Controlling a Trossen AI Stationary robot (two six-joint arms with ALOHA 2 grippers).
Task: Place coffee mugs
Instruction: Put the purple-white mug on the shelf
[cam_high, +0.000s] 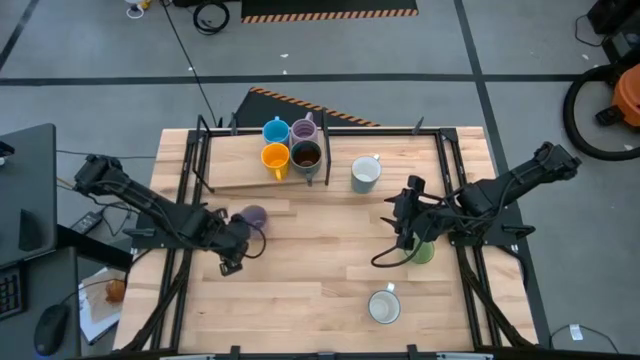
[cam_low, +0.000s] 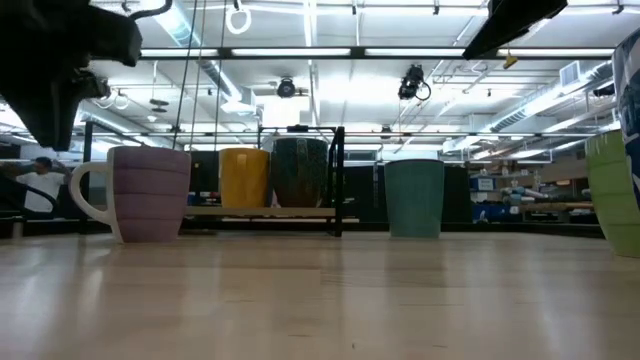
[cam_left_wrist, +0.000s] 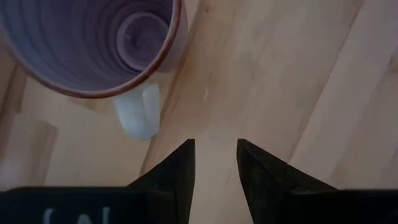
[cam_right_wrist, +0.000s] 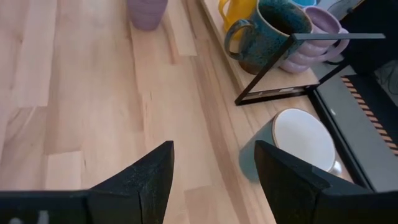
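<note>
A lilac mug (cam_high: 253, 217) (cam_left_wrist: 93, 43) stands upright on the table left of centre, its pale handle (cam_left_wrist: 140, 115) toward my left gripper (cam_high: 235, 252) (cam_left_wrist: 215, 155). That gripper points down at bare wood just on the mug's near side, open, with nothing between its fingers. My right gripper (cam_high: 408, 215) (cam_right_wrist: 214, 168) hovers open right of centre. A green mug (cam_high: 424, 253) stands under the right arm. A grey-green mug with a white inside (cam_high: 366, 174) (cam_right_wrist: 298, 140) stands beside the rack. A white mug (cam_high: 384, 305) stands near the front edge.
A black wire rack on a low wooden board (cam_high: 240, 178) at the table's far side holds a blue (cam_high: 275, 131), a lilac (cam_high: 303, 131), an orange (cam_high: 275, 158) and a dark mug (cam_high: 306, 156). Bare wood lies between the two grippers and along the near left.
</note>
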